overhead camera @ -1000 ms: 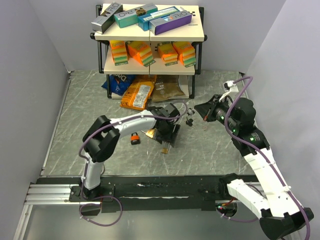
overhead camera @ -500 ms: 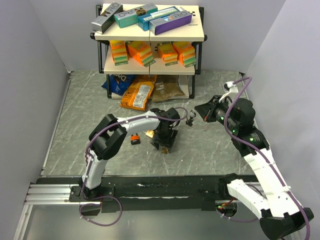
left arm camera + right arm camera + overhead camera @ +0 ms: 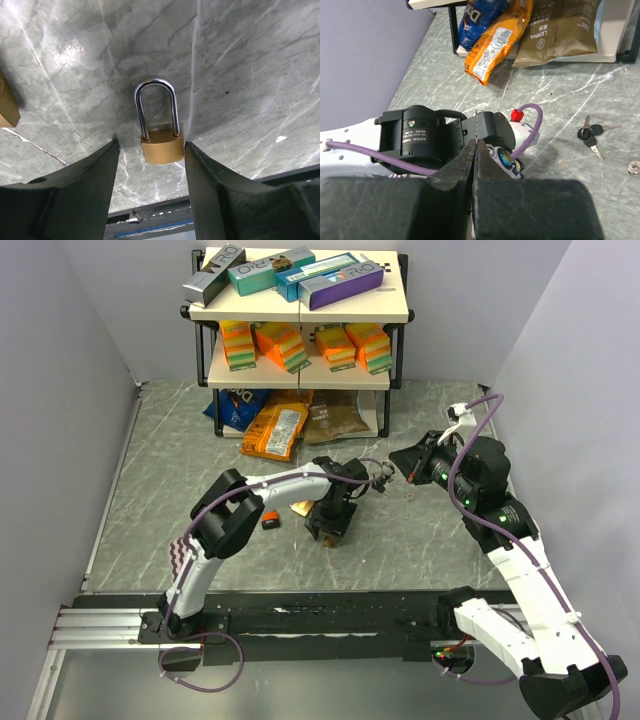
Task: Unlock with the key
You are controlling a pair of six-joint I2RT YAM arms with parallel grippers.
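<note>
While left of padlock [image 3: 161, 145], brass piece [image 3: 7, 107]

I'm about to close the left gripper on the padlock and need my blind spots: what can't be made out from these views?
- Padlock keyhole: left wrist view shows only its flat face; in the top view it's too small to make out.
- Right gripper: right wrist view shows just a thin sliver at its shut tips; key or not, unclear.
- Second brass object: cut off by left wrist view's left edge.
</note>
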